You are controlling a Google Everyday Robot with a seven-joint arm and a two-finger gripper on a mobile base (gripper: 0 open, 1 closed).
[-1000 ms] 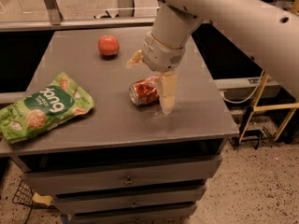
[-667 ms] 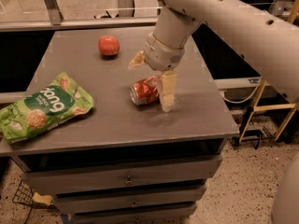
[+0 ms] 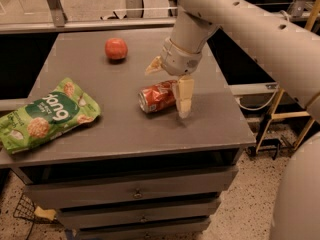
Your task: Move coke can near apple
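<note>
Gripper [image 3: 170, 81] astride the coke can [image 3: 156, 97] — bare tabletop [image 3: 122, 79] runs to the apple [image 3: 116, 48], snack bag [image 3: 45, 114] aside.

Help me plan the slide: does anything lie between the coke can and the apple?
Nothing visible does. The coke can lies on its side between the fingers of the open gripper; the apple sits farther back and left, with bare table between them. The green snack bag lies off to the near left, outside that line.

A single camera looks steeply down from the front, close over the grey cabinet [image 3: 120, 129], end effector [image 3: 168, 90] near centre.
</note>
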